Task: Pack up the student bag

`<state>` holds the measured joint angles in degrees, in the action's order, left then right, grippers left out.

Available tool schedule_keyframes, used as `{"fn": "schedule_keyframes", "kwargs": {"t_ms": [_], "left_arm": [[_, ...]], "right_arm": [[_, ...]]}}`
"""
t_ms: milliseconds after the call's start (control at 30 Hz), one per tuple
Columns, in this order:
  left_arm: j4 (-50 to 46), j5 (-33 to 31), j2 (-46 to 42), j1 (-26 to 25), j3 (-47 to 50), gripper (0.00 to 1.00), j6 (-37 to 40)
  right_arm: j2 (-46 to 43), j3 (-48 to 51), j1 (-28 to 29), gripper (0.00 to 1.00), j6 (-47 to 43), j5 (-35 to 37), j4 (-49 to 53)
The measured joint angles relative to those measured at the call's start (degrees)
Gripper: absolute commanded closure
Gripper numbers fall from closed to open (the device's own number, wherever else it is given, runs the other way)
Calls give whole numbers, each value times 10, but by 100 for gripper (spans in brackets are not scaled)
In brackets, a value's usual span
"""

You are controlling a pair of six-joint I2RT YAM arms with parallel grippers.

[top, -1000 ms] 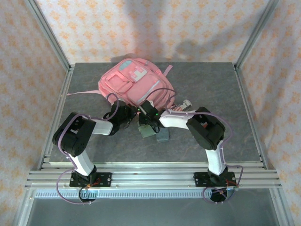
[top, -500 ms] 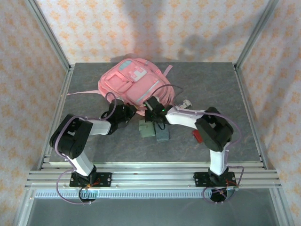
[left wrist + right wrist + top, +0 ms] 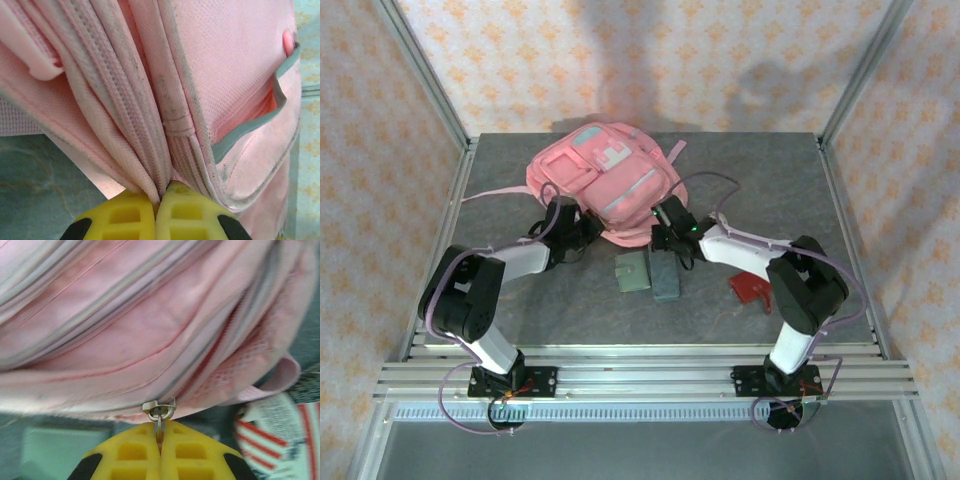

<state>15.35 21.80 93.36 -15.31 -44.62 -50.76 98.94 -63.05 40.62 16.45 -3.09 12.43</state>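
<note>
Grey table; student bag against 2 end effectors, apparently.

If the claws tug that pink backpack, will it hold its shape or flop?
Probably flops: the pink backpack bunches into folds where the left claw pinches it. Lying low and slumped on the table, it likely slides rather than tips.

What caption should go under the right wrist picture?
Yellow right gripper pinches the small metal zipper pull of the big pink fabric backpack.
</note>
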Motion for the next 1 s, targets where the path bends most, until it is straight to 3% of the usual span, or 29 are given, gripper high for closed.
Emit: {"fn": "schedule_keyframes", "kwargs": {"t_ms": [233, 267, 333, 367, 500, 667, 800, 1000], "left_arm": [[-100, -28, 0, 82, -56, 100, 49], [-104, -35, -2, 92, -59, 93, 54], [-109, -51, -12, 113, -60, 64, 61], [-109, -59, -18, 119, -60, 55, 62], [-106, -76, -74, 131, -46, 40, 67], [-70, -72, -184, 108, 52, 32, 49], [-64, -78, -243, 61, 136, 28, 19], [-23, -96, -234, -6, 197, 26, -28]], "right_arm": [[45, -71, 70, 100, 15, -66, -27], [55, -82, 77, 100, 18, -75, -33], [79, -103, 92, 100, 27, -100, -52], [88, -111, 97, 100, 31, -113, -61], [118, -127, 107, 100, 50, -150, -86], [139, -132, 108, 100, 61, -180, -101], [142, -132, 109, 100, 67, -189, -111], [143, -132, 109, 100, 76, -198, -120]]}}
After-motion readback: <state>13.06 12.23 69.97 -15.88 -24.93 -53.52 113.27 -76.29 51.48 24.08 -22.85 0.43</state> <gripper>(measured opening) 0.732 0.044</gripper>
